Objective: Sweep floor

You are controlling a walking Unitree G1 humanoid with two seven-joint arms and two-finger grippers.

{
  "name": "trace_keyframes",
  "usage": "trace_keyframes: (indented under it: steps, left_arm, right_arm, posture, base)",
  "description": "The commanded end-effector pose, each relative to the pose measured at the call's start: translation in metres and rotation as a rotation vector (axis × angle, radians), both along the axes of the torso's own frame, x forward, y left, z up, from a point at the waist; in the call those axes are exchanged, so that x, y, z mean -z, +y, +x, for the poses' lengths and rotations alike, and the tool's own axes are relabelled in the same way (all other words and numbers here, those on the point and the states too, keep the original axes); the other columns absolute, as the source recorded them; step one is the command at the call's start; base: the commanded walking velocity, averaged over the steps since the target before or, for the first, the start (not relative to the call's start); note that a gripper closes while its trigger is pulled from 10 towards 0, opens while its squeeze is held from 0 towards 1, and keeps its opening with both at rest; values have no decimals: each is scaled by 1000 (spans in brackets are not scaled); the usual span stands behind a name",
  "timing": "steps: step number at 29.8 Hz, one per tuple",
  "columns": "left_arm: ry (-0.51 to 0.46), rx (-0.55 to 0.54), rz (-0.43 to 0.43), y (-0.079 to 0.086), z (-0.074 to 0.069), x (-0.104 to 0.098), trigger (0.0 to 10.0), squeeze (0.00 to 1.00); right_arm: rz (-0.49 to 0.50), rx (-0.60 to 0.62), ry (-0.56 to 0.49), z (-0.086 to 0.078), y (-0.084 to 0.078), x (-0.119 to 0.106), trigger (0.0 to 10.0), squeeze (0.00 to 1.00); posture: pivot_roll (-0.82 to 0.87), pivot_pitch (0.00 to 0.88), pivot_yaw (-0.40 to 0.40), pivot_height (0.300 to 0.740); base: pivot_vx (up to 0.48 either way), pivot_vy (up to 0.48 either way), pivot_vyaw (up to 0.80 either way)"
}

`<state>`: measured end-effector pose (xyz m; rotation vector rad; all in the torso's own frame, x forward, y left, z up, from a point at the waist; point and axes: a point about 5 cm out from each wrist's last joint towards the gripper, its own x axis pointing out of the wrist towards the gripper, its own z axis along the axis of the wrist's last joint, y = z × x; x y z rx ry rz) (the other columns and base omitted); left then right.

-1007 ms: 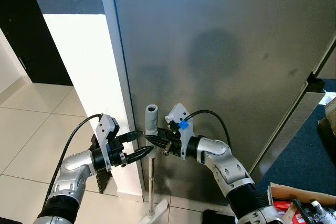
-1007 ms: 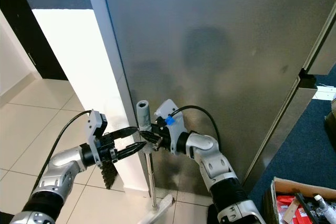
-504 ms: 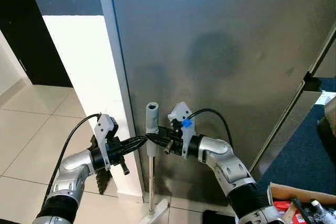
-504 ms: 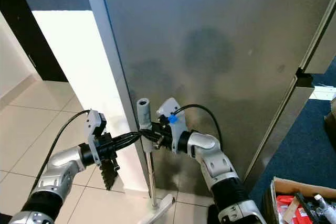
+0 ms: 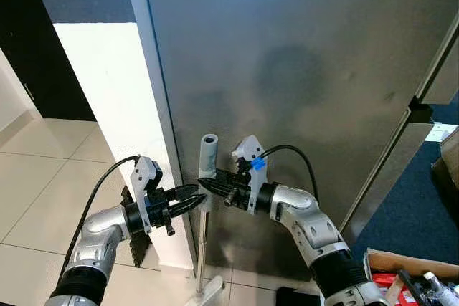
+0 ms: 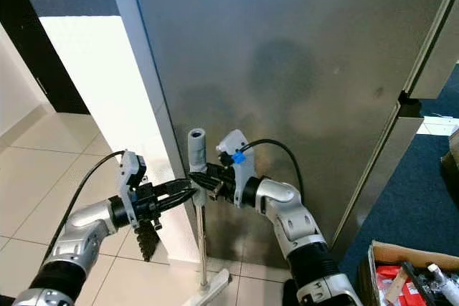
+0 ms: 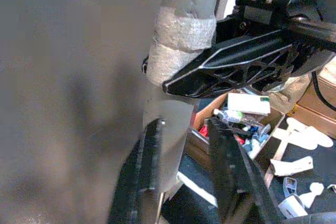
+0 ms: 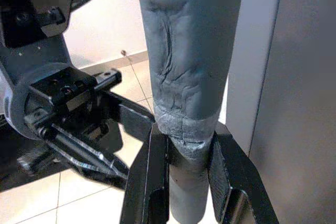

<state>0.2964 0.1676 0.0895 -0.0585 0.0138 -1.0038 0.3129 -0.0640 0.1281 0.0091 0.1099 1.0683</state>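
broom handle (image 5: 208, 159): grey foam grip on top, hollow open end, wrinkled grey tape band around the grip's middle
shaft (image 6: 200, 245): thin bare metal below the grip
pose: upright, slight tilt, just in front of a grey metal door
broom head (image 5: 208, 293): pale, on the tiled floor at the door's foot

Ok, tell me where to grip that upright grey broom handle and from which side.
Grip the grey padded sleeve at the top of the broom handle, at the taped band around its middle. It stands upright against the grey metal panel, so come in level from either side, as the right gripper and left gripper do.
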Motion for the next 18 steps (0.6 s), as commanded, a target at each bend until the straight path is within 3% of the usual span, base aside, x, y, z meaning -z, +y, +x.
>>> trace_keyframes:
  steps: [1, 10, 11, 12, 13, 18]
  left_arm:
    - [9, -9, 36, 3, -1, 3, 10000, 1000]
    - [-16, -60, 59, 7, 2, 2, 10000, 1000]
    - [-16, -64, 59, 7, 3, 2, 10000, 400]
    - [-16, -64, 59, 7, 3, 2, 10000, 400]
    - [-17, -65, 61, 7, 3, 2, 10000, 0]
    - [-27, -68, 64, 7, 4, 0, 10000, 0]
  right_arm:
    - [75, -40, -47, 0, 9, -19, 0, 0]
    - [112, -117, -40, -11, 19, -23, 0, 0]
    - [114, -122, -39, -12, 19, -24, 0, 0]
    - [114, -122, -39, -12, 19, -24, 0, 0]
    - [122, -136, -38, -14, 20, -25, 0, 0]
    - [124, -166, -38, -18, 23, -26, 0, 0]
  posture:
    - [-23, 0, 60, 740]
    - [-22, 0, 64, 740]
    - [-22, 0, 64, 740]
    - [-22, 0, 64, 740]
    - [-22, 0, 64, 740]
    - [-21, 0, 65, 740]
  base:
    - [0, 0, 0]
    - [0, 0, 0]
    - [0, 0, 0]
    - [0, 0, 0]
    - [0, 0, 0]
    - [0, 0, 0]
